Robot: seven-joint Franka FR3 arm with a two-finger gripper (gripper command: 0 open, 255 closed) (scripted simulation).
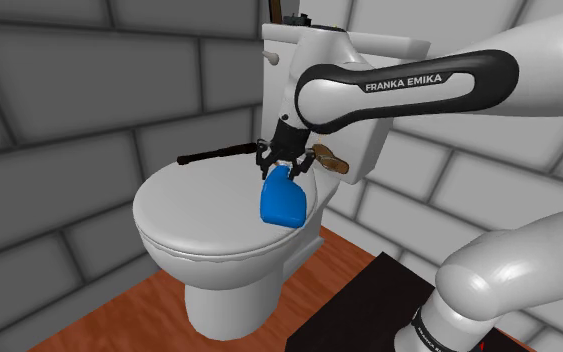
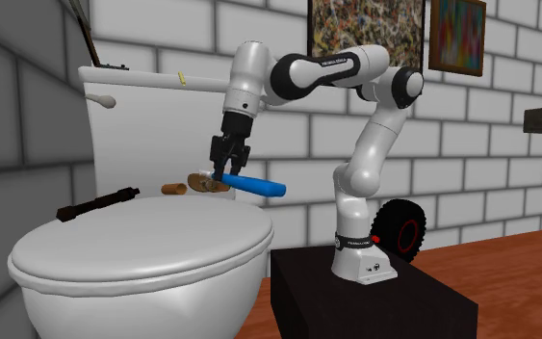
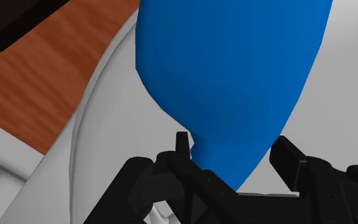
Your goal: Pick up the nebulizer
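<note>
Clasping the blue nebulizer by its narrow end, the black gripper holds it over the far part of the white toilet lid (its wide end points away from the fingers), near a brown object lying before the tank

Shoulder camera looks down past my stand, at five o'clock, onto the toilet. The second faces me low across it. Wrist camera sits close above its lid.
</note>
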